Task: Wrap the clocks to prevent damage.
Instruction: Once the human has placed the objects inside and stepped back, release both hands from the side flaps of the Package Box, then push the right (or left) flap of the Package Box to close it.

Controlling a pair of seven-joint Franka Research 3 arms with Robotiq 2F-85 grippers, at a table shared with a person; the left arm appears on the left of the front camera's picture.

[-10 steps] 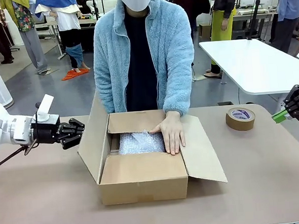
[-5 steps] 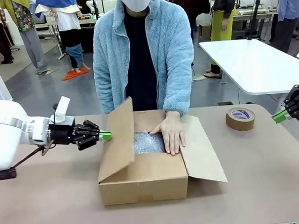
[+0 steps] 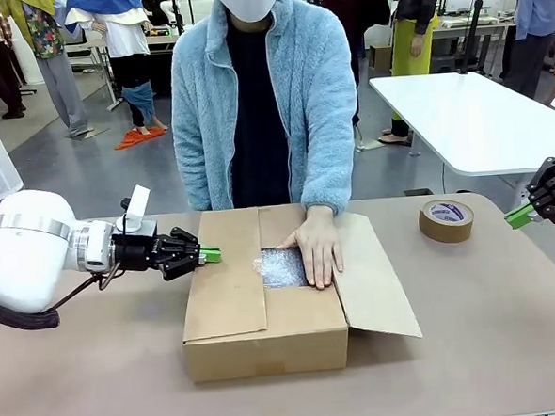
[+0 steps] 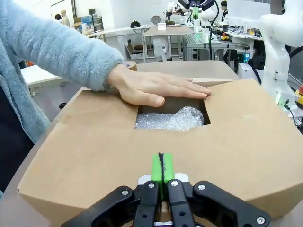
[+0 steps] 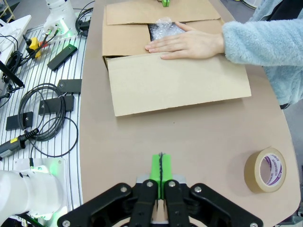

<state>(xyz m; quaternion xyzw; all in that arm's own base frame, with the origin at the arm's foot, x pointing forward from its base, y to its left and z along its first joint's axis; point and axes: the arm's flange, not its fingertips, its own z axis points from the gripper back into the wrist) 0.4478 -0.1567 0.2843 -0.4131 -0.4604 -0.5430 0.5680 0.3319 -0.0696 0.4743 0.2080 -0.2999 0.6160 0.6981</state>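
A cardboard box (image 3: 267,342) stands mid-table with bubble wrap (image 3: 279,267) showing through the gap in its top; the clocks are hidden. My left gripper (image 3: 211,255) is shut with nothing in it, its green tips pressing on the box's left flap (image 3: 225,282), which lies folded down over the opening. In the left wrist view the left gripper (image 4: 162,165) rests on that flap, the bubble wrap (image 4: 173,119) just beyond. The person's hand (image 3: 318,248) lies flat on the box top. My right gripper (image 3: 518,216) hovers shut at the table's right edge, far from the box (image 5: 175,80).
A roll of brown tape (image 3: 446,220) lies at the right rear of the table; the tape (image 5: 265,170) is also near my right gripper (image 5: 161,165). The box's right flap (image 3: 371,278) lies open, sloping outward. Cables and gear sit beyond the table's edge (image 5: 47,118).
My left gripper has moved right and pushed the upright left flap down onto the box, covering most of the bubble wrap. The right arm and the person's hand have stayed still.
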